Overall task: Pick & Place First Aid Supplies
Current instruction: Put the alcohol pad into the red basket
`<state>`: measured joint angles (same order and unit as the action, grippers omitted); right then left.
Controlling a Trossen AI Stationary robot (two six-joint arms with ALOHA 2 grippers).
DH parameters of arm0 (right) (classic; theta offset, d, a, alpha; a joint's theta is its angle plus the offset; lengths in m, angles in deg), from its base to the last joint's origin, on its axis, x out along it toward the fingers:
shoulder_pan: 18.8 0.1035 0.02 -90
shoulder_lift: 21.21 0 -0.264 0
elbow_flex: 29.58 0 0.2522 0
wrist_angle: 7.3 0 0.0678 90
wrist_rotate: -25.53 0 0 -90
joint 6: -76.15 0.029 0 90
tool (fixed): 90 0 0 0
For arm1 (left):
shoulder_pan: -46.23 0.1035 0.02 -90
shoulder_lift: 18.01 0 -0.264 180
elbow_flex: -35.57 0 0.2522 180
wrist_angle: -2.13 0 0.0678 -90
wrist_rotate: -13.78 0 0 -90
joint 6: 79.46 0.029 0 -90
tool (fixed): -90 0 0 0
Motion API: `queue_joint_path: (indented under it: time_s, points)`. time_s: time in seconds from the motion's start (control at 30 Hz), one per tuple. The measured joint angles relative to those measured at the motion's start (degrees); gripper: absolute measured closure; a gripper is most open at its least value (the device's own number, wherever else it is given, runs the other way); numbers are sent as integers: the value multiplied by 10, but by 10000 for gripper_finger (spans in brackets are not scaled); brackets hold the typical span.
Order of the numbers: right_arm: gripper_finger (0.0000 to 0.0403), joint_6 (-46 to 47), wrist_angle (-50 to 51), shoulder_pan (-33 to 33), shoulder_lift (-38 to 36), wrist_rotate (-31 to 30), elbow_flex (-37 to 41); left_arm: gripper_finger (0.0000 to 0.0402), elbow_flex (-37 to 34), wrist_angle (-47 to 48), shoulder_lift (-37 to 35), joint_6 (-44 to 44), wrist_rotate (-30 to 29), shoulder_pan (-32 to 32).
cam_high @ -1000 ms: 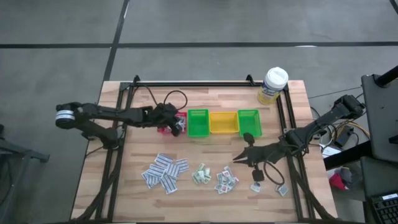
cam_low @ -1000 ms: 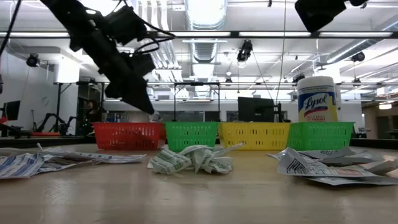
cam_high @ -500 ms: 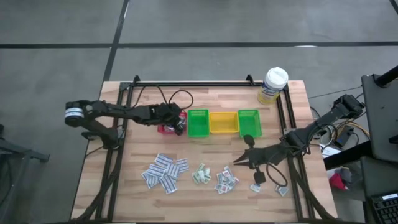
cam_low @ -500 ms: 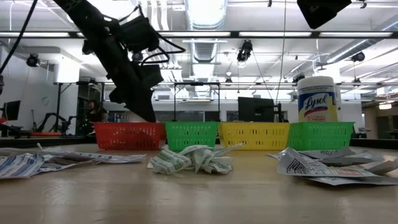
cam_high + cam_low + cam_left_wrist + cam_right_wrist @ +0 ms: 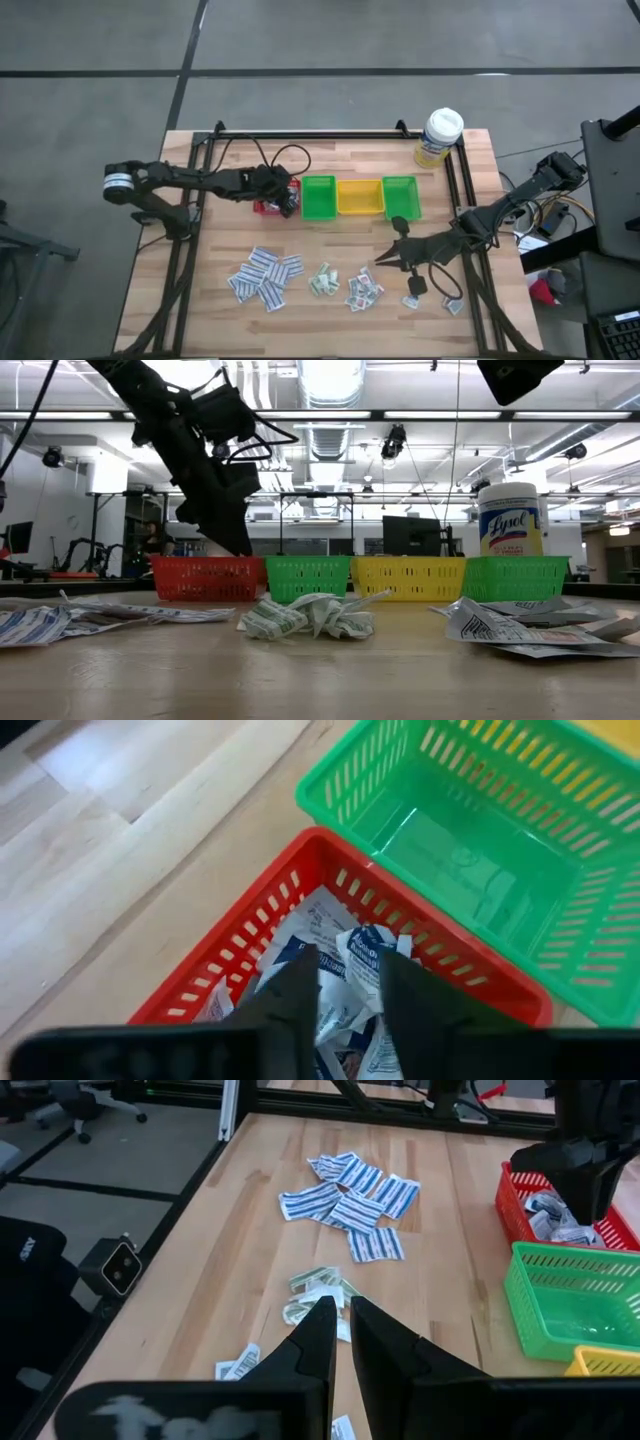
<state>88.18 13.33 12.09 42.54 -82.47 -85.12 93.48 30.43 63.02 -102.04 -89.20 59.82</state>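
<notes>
My left gripper hangs open over the red bin, its fingers slanting down into the bin's mouth. Several white first aid packets lie in that bin, just beyond the fingertips. On the table's near half lie a blue-striped pile of packets, a green-printed clump and a mixed clump. My right gripper hovers shut above the table to the right of these, holding nothing.
A green bin, a yellow bin and another green bin stand in a row right of the red one. A white-capped bottle stands at the far right corner. Two loose packets lie near the right front.
My left gripper has tipped further down over the red bin and come a little lower toward it; it is still moving.
</notes>
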Motion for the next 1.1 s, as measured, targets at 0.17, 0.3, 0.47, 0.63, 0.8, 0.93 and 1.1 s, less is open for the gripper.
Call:
queue_joint_path:
  time_s: [0.17, 0.3, 0.47, 0.63, 0.8, 0.93, 1.1]
  points:
    - [369, 0, 0, 0, 0, 0, 0, 239, 24, 73, -39, -11, 0, 2]
    - [369, 7, 16, 2, 0, 18, 0, 225, 37, 125, -94, -9, 0, -10]
    - [369, 110, 95, 3, 0, 63, 0, 225, 11, 105, -174, 40, -6, -57]
    - [369, 228, 166, 21, 2, 85, 0, 225, -48, 3, -253, 78, -27, -114]
    - [369, 311, 189, 53, 2, 109, 0, 225, -120, -90, -322, 90, -28, -155]
    - [369, 393, 230, 86, 2, 111, 0, 225, -172, -136, -365, 102, -28, -170]
    - [369, 486, 276, 122, 2, 111, 0, 225, -227, -185, -412, 126, -28, -175]
